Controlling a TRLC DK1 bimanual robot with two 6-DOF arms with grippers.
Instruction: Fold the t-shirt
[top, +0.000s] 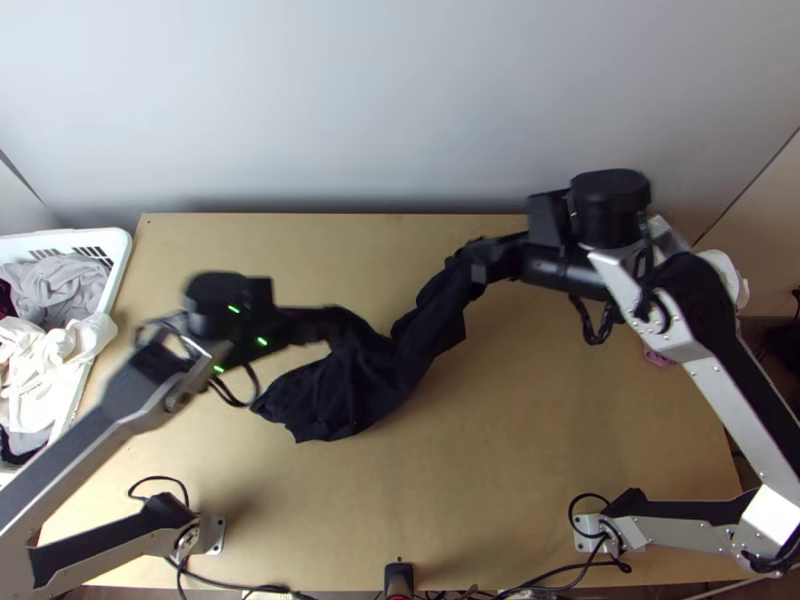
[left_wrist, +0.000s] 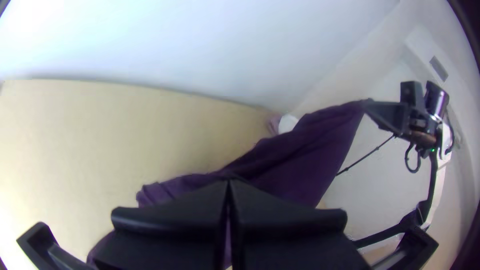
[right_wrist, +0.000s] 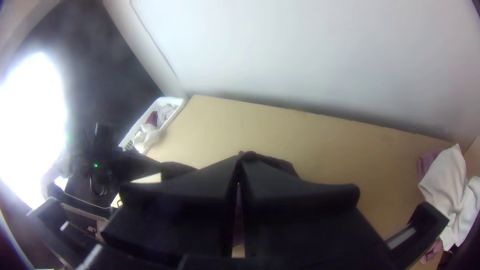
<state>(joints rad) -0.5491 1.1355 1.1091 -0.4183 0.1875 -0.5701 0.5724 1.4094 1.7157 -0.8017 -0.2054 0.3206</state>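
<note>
Jaws: my black flat-fingered left gripper (left_wrist: 229, 186) and right gripper (top: 480, 262), closed on the dark fabric t-shirt (top: 345, 395) | Item: bunched, strung over the light wooden table (top: 550, 420) | Purpose: grips apart, likely to draw out creases.

The left arm (top: 135, 422) and right arm (top: 738, 408) pair silver-grey metal links with black sections. Small screws dot the right arm's wrist bracket (top: 655, 325), beside a round black motor housing (top: 610, 210) and looped black cables (top: 590, 328). Green lights (top: 262, 341) glow on the left wrist; silver mounting plates (top: 214, 537) carry holes.
</note>
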